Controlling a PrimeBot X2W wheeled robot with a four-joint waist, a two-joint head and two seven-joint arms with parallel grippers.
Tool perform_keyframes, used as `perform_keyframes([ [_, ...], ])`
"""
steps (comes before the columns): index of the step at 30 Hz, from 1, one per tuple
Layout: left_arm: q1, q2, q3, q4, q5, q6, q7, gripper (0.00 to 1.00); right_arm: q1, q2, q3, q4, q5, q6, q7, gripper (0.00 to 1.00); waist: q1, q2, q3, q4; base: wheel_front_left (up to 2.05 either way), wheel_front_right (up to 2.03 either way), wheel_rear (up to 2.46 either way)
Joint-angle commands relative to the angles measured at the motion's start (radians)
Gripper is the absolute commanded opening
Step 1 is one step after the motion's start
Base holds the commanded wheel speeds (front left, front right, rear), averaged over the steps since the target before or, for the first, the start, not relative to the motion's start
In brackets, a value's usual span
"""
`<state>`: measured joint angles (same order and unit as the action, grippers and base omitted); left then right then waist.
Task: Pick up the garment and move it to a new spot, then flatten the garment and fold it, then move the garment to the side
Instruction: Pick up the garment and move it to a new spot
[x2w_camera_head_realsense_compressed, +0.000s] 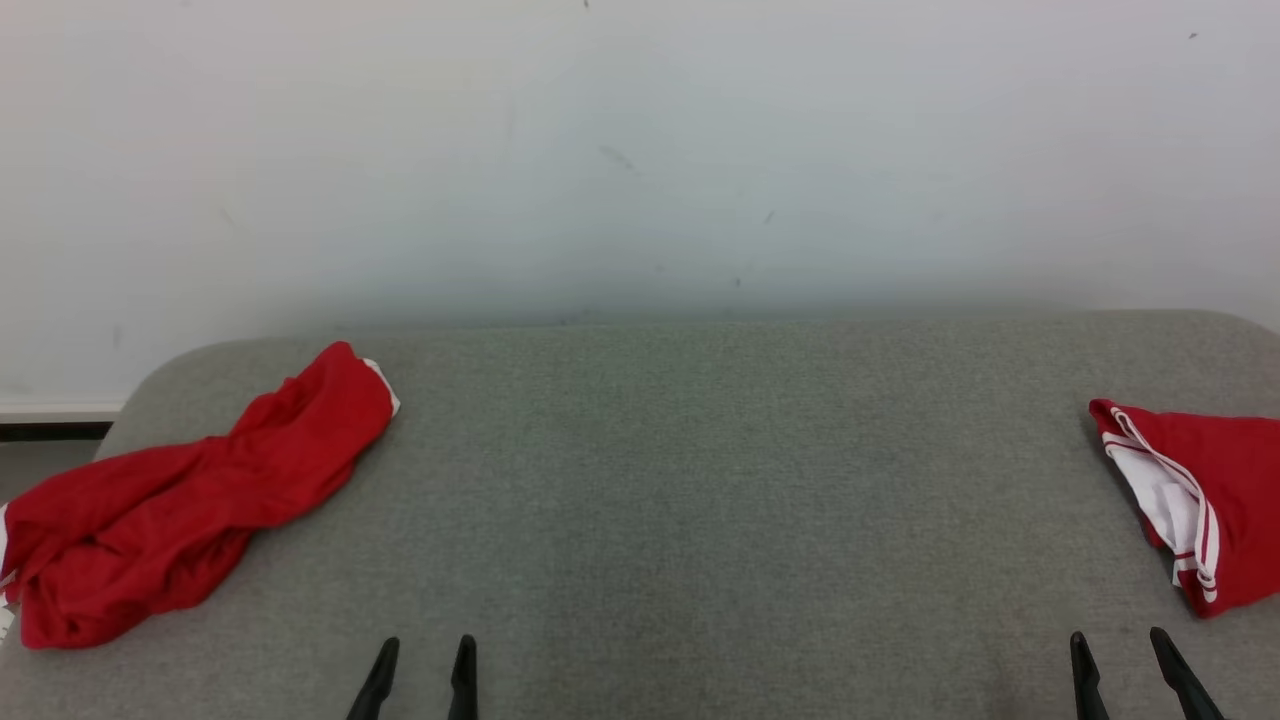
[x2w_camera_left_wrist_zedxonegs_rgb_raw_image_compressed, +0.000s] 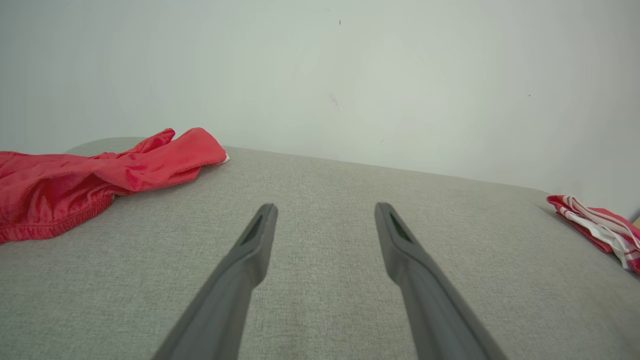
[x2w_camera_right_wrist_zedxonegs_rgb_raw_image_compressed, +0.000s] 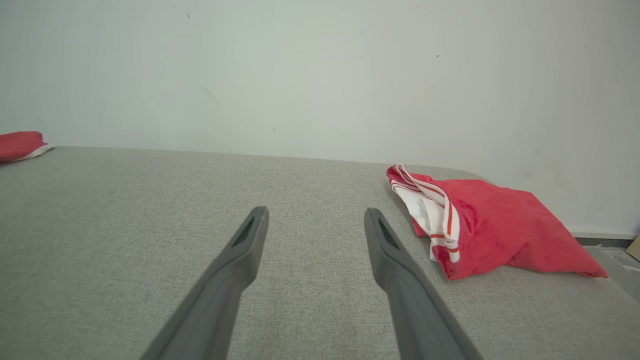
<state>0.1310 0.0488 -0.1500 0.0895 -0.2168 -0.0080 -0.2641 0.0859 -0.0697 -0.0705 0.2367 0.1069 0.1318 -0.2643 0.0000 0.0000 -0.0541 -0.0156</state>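
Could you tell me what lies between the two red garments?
Bare grey fabric surface separates the crumpled red garment from the folded red-and-white garment, per the head view.

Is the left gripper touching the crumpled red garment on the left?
Apart. The head view shows bare grey surface between the left gripper and the crumpled red garment; its jaws stand open and empty.

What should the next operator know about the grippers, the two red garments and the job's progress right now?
Left gripper: open, empty, over the grey padded surface, near edge.
Right gripper: open, empty, likewise.
Crumpled red garment: left end, untouched.
Folded red-and-white garment: right end.
Done: seemingly that folded one.
Left: pick up, flatten, fold, set aside the crumpled one.
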Motion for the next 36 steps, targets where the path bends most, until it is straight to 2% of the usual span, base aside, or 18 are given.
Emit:
perform_keyframes([
  [1, 0.005, 0.004, 0.002, 0.000, -0.005, 0.003, 0.000, 1.00, 0.010, -0.002, 0.000, 0.002, -0.002, -0.002, 0.001, 1.00, 0.0000, 0.0000, 0.000, 0.007, 0.00, 0.00, 0.00],
  [6, 0.000, 0.004, 0.003, 0.005, -0.004, 0.002, 0.000, 1.00, 0.020, 0.000, 0.003, 0.005, 0.001, -0.002, 0.001, 1.00, 0.0000, 0.0000, -0.004, 0.061, 0.00, 0.00, 0.00],
  [16, 0.029, 0.004, 0.010, 0.012, 0.004, 0.000, 0.000, 1.00, 0.029, 0.008, 0.038, 0.018, 0.012, -0.002, 0.001, 1.00, 0.0000, 0.0000, -0.035, 0.239, 0.00, 0.00, 0.00],
  [22, 0.052, 0.004, 0.028, 0.009, 0.005, -0.005, 0.000, 1.00, 0.024, 0.014, 0.063, 0.029, 0.021, -0.002, 0.001, 1.00, 0.0000, 0.0000, -0.042, 0.319, 0.00, 0.00, 0.00],
  [26, 0.057, 0.004, 0.040, 0.004, 0.004, -0.009, 0.000, 1.00, 0.019, 0.015, 0.075, 0.032, 0.024, -0.002, 0.001, 1.00, 0.0000, 0.0000, -0.036, 0.341, 0.00, 0.00, 0.00],
  [32, 0.022, 0.004, 0.066, 0.017, -0.027, -0.021, 0.000, 1.00, 0.011, 0.013, 0.084, 0.035, 0.017, -0.002, 0.001, 1.00, 0.0000, 0.0000, 0.003, 0.339, 0.00, 0.00, 0.00],
  [36, -0.081, 0.007, 0.105, 0.044, -0.026, -0.048, 0.000, 1.00, -0.030, -0.026, 0.073, 0.013, 0.003, -0.002, 0.001, 1.00, 0.0000, 0.0000, 0.106, 0.329, 0.00, 0.00, 0.00],
])
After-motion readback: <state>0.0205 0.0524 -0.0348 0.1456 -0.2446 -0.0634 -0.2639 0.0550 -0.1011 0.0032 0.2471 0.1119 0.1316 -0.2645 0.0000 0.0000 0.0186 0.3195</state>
